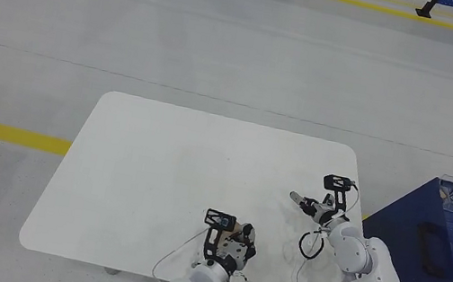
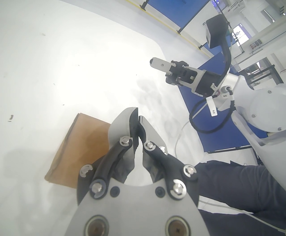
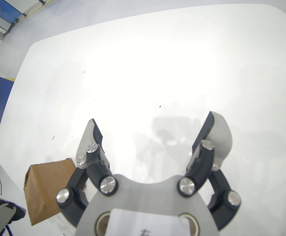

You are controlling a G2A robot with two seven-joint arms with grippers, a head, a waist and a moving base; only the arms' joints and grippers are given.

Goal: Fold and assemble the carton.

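Fingers (image 2: 121, 125) of the left gripper (image 2: 136, 115) are pressed together and hold nothing, just beside the opened-up brown carton (image 2: 82, 145) at the robot's edge of the bench (image 1: 185, 170). The right gripper (image 3: 152, 117) hovers with its fingers spread. Folding seems already begun; the next move probably needs a grasp on one panel.

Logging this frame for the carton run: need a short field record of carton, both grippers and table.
carton: brown, box-shaped, at least partly assembled, lying on the table
left gripper: shut, nothing between its fingers, beside the carton; contact unclear
right gripper: open, empty, over bare table, apart from the carton
table: white, rounded corners
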